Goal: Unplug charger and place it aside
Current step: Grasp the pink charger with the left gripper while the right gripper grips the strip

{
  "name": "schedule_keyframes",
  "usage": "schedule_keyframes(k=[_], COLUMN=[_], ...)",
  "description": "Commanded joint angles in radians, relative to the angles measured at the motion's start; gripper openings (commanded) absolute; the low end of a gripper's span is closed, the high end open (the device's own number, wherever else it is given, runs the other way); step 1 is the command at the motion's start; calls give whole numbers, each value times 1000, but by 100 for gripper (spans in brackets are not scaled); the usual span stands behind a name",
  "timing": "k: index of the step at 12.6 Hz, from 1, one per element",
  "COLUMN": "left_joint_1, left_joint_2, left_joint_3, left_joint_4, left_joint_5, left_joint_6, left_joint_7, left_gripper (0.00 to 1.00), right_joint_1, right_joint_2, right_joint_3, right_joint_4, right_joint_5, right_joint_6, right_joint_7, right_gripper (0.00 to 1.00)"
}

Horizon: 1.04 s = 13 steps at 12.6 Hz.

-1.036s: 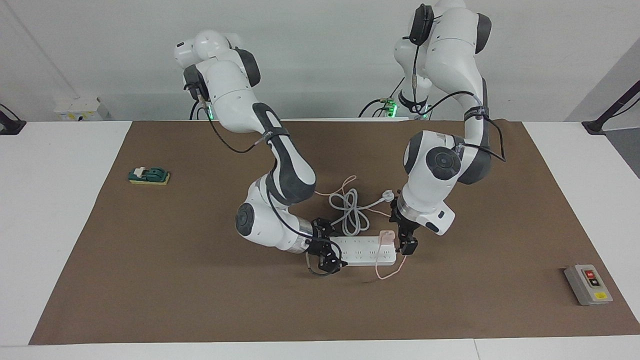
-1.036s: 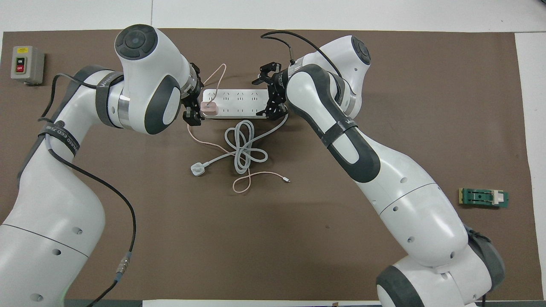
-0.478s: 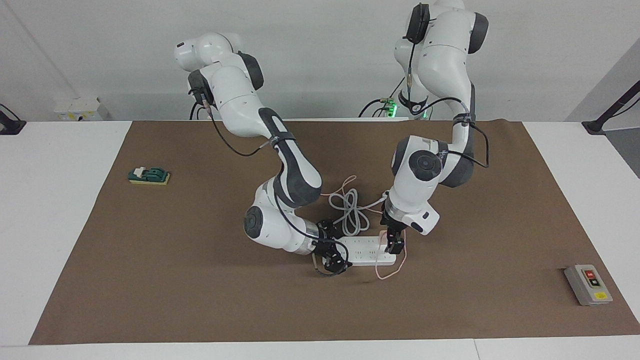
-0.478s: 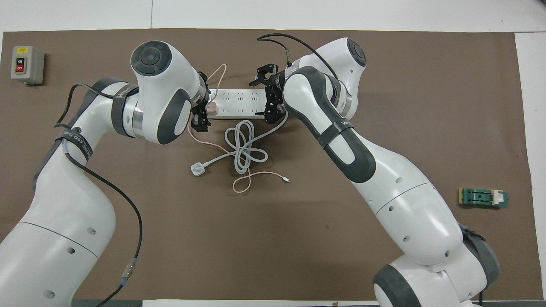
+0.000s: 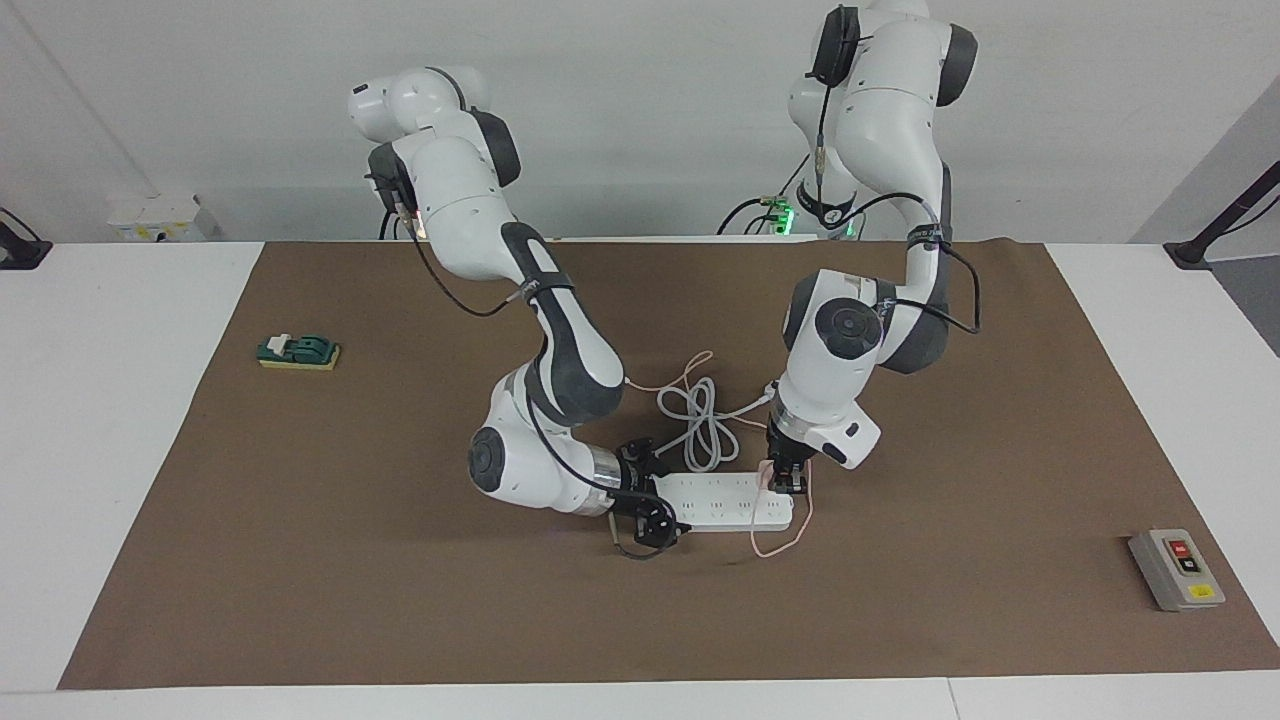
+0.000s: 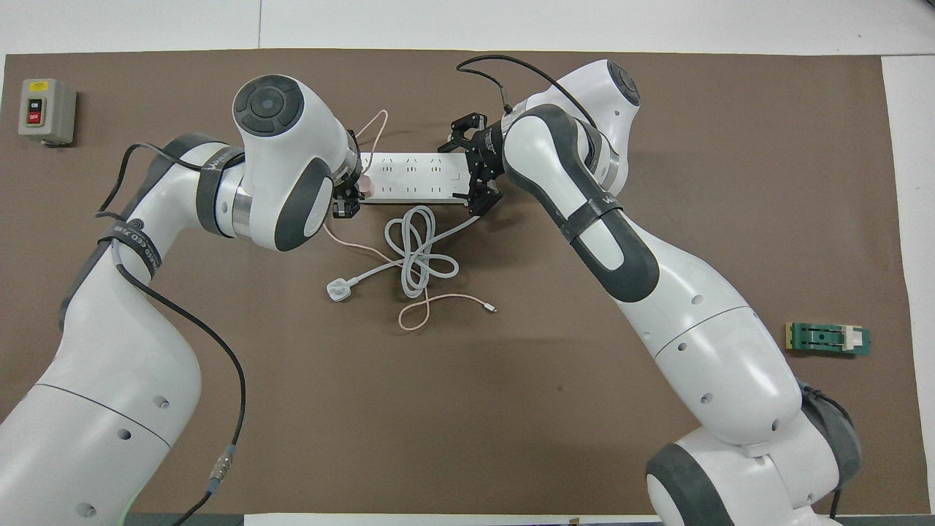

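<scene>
The pale-pink charger [image 5: 766,479] [image 6: 364,188] sits plugged into the end of the white power strip [image 5: 722,503] [image 6: 409,177] toward the left arm's end of the table. My left gripper [image 5: 787,481] [image 6: 349,194] is down on it, shut on the charger, which is mostly hidden by it. The charger's thin pink cable [image 5: 788,541] [image 6: 419,313] loops over the mat. My right gripper [image 5: 650,506] [image 6: 475,169] is open and straddles the strip's end toward the right arm.
A coiled thick white cord [image 5: 700,425] [image 6: 416,252] with a white plug [image 6: 337,291] lies nearer to the robots than the strip. A grey switch box [image 5: 1176,569] [image 6: 46,111] and a green block [image 5: 298,351] [image 6: 828,340] sit near the mat's ends.
My left gripper moved from beside the strip's end onto the charger and closed around it. My right gripper slid a little outward along the strip toward the right arm's end.
</scene>
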Motion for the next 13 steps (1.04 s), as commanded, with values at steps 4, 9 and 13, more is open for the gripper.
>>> schedule_keyframes(k=[4, 9, 13], left_joint_1=[-18, -18, -18], left_joint_2=[-31, -31, -31], left_joint_3=[13, 13, 13], left_joint_4=[-36, -38, -38], left_joint_5=[23, 23, 23], left_joint_6=[19, 20, 20], left_joint_7=[-17, -17, -17], left_gripper=[0, 0, 0], right_joint_1=[-20, -17, -28], right_joint_2=[35, 36, 36], right_joint_3=[7, 9, 20], right_joint_4=[68, 69, 71], right_joint_5=[6, 6, 8], right_joint_6=[-43, -45, -74], right_joint_7=[-26, -27, -26], right_gripper=[100, 100, 100])
